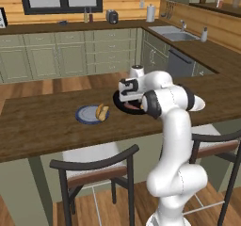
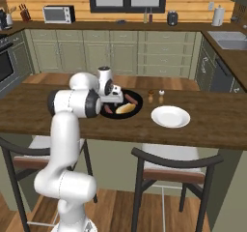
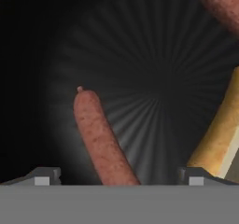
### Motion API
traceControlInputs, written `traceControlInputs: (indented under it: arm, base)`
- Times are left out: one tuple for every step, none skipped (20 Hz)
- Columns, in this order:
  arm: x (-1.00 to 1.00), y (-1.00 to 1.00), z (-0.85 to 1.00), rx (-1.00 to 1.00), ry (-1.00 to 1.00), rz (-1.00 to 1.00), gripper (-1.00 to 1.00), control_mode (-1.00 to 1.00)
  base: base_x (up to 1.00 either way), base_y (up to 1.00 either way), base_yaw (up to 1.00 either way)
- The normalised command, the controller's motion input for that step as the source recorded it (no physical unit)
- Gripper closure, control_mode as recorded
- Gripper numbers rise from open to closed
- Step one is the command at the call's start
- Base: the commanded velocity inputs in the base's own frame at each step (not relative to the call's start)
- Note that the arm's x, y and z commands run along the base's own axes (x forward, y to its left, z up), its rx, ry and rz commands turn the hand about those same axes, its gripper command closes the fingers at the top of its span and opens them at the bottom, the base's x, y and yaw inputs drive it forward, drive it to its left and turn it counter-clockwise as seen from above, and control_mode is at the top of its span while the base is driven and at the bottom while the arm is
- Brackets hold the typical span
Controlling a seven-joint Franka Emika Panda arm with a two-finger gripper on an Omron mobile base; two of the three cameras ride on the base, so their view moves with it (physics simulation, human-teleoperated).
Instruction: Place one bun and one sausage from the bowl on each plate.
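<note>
Hand view: my tool (image 3: 119,177) hung wide open, empty, straddling sausage (image 3: 100,136) in bowl (image 3: 140,55), lined up for grasp.

plates: 2, blue-grey (image 1: 84,117), white (image 2: 170,116)
bowl (image 2: 136,103): 1
sausages in bowl: 2 (image 3: 100,136) (image 3: 219,3)
buns: 2 (image 2: 125,108) (image 1: 101,111)
shakers: 2 (image 2: 151,96) (image 2: 161,96)

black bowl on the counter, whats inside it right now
Inside the black bowl: one bun and two sausages. The open gripper straddles the nearer sausage. The arm covers the bowl's left side, so anything there is hidden.
</note>
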Motion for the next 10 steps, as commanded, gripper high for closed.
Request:
traceControlInputs:
  arm:
    - [0.09,0.0,-0.65,0.08,0.0,0.0,-1.0,-1.0]
    - [0.0,0.0,-0.71,0.08,0.0,0.0,-1.0,-1.0]
    - [0.0,0.0,-0.71,0.07,0.0,0.0,-1.0,-1.0]
    - [0.14,0.0,-0.68,0.01,0.0,0.0,-1.0,-1.0]
    - [0.26,0.01,-0.61,0.0,0.0,0.0,-1.0,-1.0]
    - [0.26,0.0,-0.54,0.01,0.0,0.0,-1.0,-1.0]
    - [0.28,0.0,-0.56,0.0,0.0,0.0,-1.0,-1.0]
    - [0.33,0.02,-0.56,0.0,0.0,0.0,-1.0,-1.0]
    - [0.3,0.03,-0.51,0.0,-0.01,0.0,-1.0,-1.0]
    - [0.19,0.0,-0.51,0.0,-0.01,0.0,-1.0,-1.0]
  base:
    - [0.0,0.0,0.0]
    - [0.0,0.0,0.0]
    - [0.0,0.0,0.0]
    - [0.0,0.0,0.0]
    - [0.0,0.0,0.0]
    - [0.0,0.0,0.0]
    - [0.0,0.0,0.0]
    - [0.0,0.0,0.0]
    - [0.0,0.0,0.0]
    - [0.0,0.0,0.0]
